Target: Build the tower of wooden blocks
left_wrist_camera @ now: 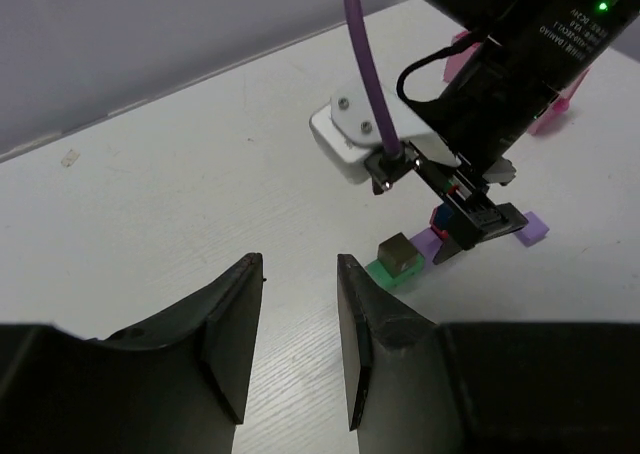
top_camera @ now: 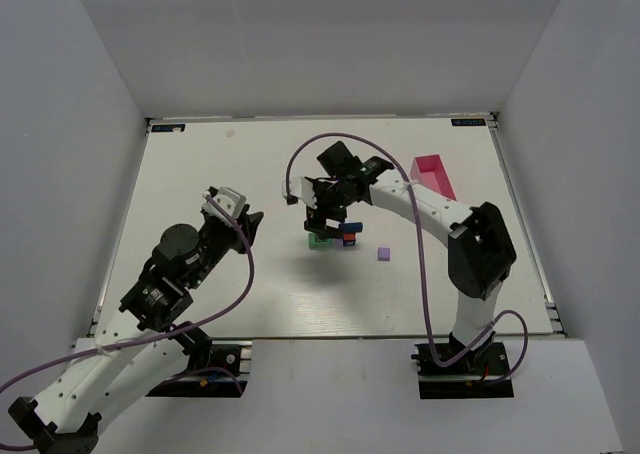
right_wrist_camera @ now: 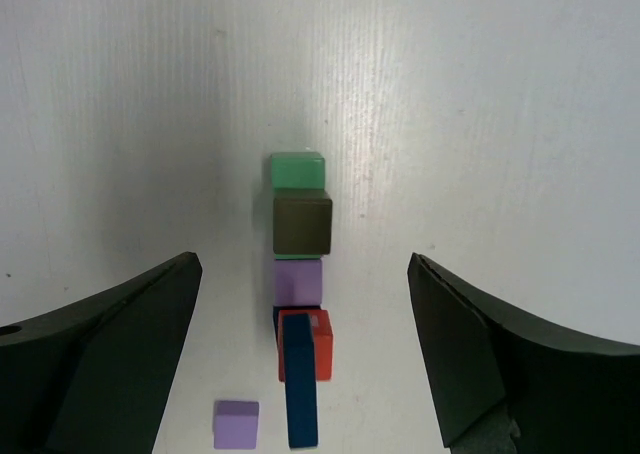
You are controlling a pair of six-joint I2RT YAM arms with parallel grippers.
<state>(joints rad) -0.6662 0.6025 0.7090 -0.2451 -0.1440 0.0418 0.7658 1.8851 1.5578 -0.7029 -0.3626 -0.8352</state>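
The wood block tower (top_camera: 335,238) stands near the middle of the worktop (top_camera: 220,174), right under the right pincer (top_camera: 330,222). From the right wrist its pieces run in a line: a green block (right_wrist_camera: 298,170) farthest off, a brown block (right_wrist_camera: 302,223) next, then a purple block (right_wrist_camera: 298,281), a red-orange block (right_wrist_camera: 318,342) and a long dark blue block (right_wrist_camera: 300,399). The left wrist view shows the brown block resting on the green one. A loose purple block (right_wrist_camera: 236,423) lies just beside the blue one, apart from the rest. The right pincer's fingers are spread wide, with nothing held. The left pincer (left_wrist_camera: 300,262) sits well to the left, its fingers a narrow gap apart and gripping nothing. A pink tray (top_camera: 433,175) lies toward the far right.
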